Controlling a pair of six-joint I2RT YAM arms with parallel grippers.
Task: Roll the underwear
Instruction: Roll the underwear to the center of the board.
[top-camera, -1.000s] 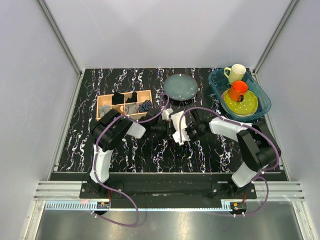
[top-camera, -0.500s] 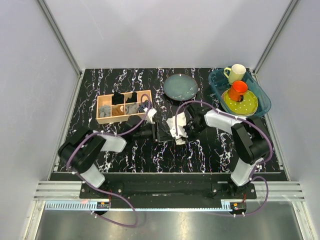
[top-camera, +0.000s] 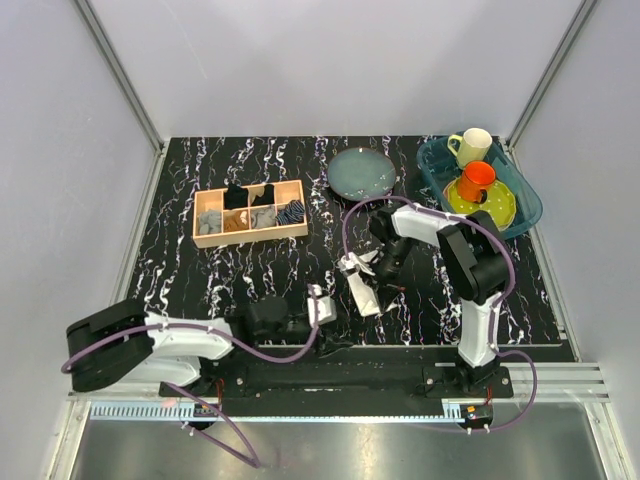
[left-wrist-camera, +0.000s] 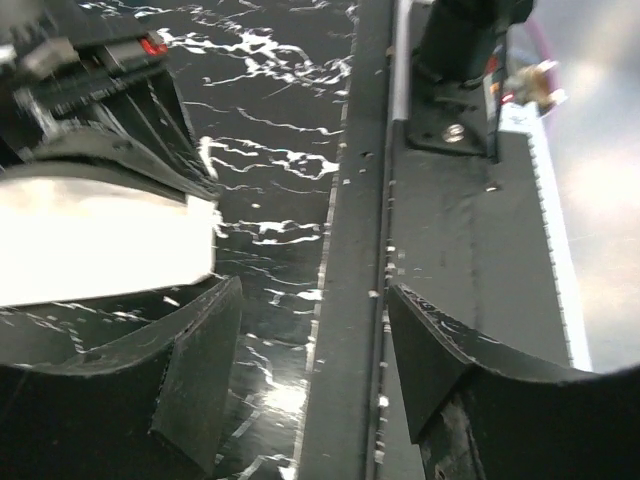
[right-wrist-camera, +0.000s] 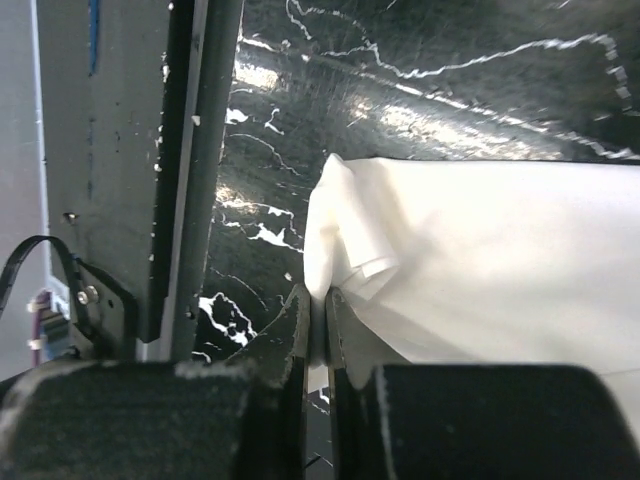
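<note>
Overhead, the plain white soft cloth underwear (top-camera: 363, 292) lies bunched mid-table on the black marbled tabletop (top-camera: 250, 275), at the right gripper (top-camera: 373, 268). Only the right wrist cam shows its jaws pinched onto a fold. Left gripper (left-wrist-camera: 315, 300) is spread wide with nothing in it, at the table's near edge.

2 arms share 1 look: the left arm (top-camera: 185, 340) and the right arm (top-camera: 428, 226) alternate black joint housings with white link shells, and a purple cable (top-camera: 345, 222) runs along each. The left gripper (left-wrist-camera: 312, 290) has matte black, wedge-shaped fingers (left-wrist-camera: 195, 360). The right gripper (right-wrist-camera: 318, 335) is black too.
</note>
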